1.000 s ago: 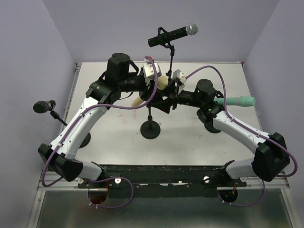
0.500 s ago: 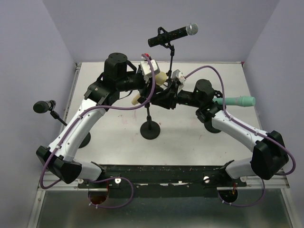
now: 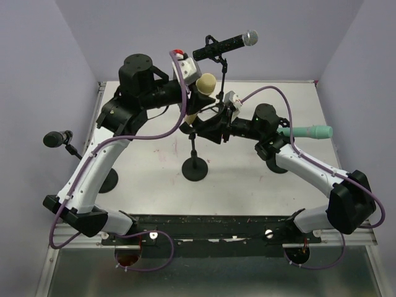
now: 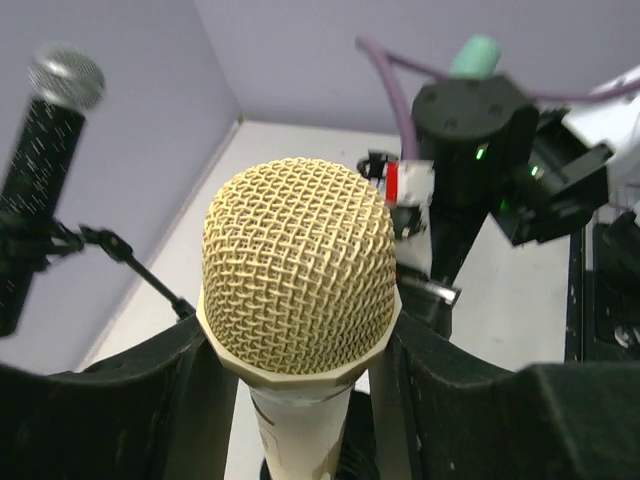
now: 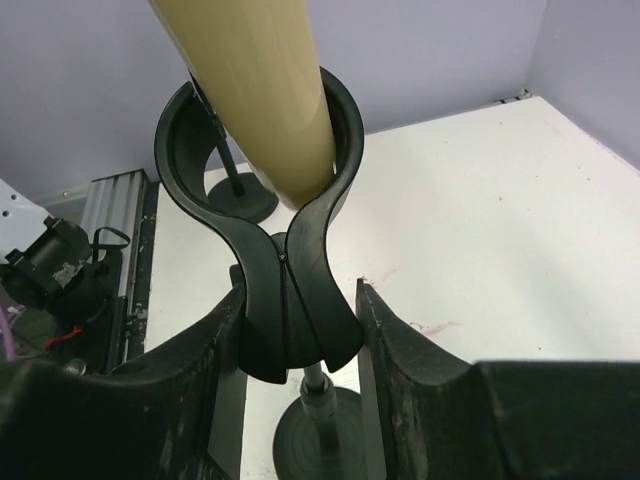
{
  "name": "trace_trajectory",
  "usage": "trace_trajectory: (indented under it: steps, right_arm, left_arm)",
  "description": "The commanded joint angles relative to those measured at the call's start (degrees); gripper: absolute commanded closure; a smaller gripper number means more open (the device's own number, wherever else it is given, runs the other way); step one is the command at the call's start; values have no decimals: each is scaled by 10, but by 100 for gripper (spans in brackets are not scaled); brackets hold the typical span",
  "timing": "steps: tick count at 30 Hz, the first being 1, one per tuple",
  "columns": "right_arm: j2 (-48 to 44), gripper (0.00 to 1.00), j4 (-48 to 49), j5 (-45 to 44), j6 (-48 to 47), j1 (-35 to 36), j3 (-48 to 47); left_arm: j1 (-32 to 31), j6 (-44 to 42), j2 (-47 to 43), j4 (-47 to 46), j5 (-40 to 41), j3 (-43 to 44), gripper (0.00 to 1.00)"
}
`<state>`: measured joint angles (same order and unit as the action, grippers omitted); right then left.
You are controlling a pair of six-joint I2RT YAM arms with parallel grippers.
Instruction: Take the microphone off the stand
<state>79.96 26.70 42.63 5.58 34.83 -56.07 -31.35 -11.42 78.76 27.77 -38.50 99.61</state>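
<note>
Lilac walls (image 3: pixel 37 62) surround us. Our left fingers (image 4: pixel 120 400) grip the microphone (image 4: pixel 298 260); the right wrist view shows right fingers (image 5: pixel 420 380) clamping the clip (image 5: pixel 290 300).

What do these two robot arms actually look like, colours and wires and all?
Both the left arm and right arm have white shells over the long links, chunky black joints and bases, and a purple cable looping alongside each. The left hand and right hand each have two thick black fingers.

black stand bases (image 3: pixel 195 169) on white table (image 3: pixel 154 161)
</note>
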Motion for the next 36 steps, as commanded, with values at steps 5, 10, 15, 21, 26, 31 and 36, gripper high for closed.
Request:
trace_trajectory:
  steps: [5, 10, 15, 21, 26, 31, 36]
  right_arm:
    - [9, 99, -24, -4, -22, 3, -3]
    - [-1, 99, -45, -21, -37, 4, -11]
    - [-17, 99, -56, -64, -21, 3, -17]
    - [-25, 70, -76, -47, -6, 4, -27]
    - [-35, 38, -96, -49, -9, 3, -32]
    - [-38, 28, -120, -48, -17, 3, -47]
    - [-41, 23, -136, -47, -25, 4, -56]
  left_arm:
    - [3, -46, 12, -7, 65, 218, 100]
    - [4, -85, -14, 24, 316, 175, 100]
    - [38, -20, -49, 108, 468, 72, 100]
    - [61, 32, -91, 185, 479, -130, 100]
    - [79, 91, -113, 195, 433, -260, 100]
    - [96, 104, -94, 188, 436, -335, 100]
    - [120, 169, -48, 160, 423, -381, 100]
